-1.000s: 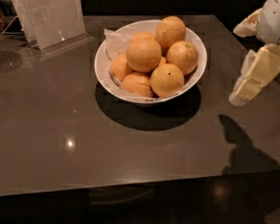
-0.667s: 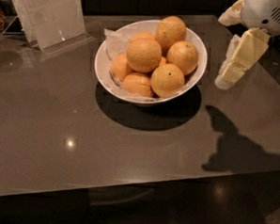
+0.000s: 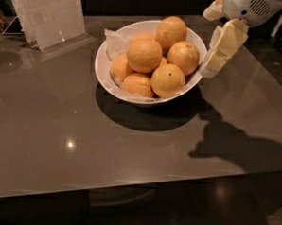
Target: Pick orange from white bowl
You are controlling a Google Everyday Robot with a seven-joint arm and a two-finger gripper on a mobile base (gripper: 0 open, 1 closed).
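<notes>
The gripper [image 3: 211, 67] hangs just beside the white bowl [image 3: 100, 61], at the rim on the camera's right. Its cream-coloured body slants, with the tip low and nearest the bowl and the upper end higher and further from it. The tip overlaps the bowl's rim in this view; whether it touches cannot be told. Above it, up and away from the bowl, sits the white wrist housing [image 3: 251, 6] with a slotted vent, cut off by the top edge. A short cream part [image 3: 213, 9] juts from the housing on the bowl's side.
</notes>
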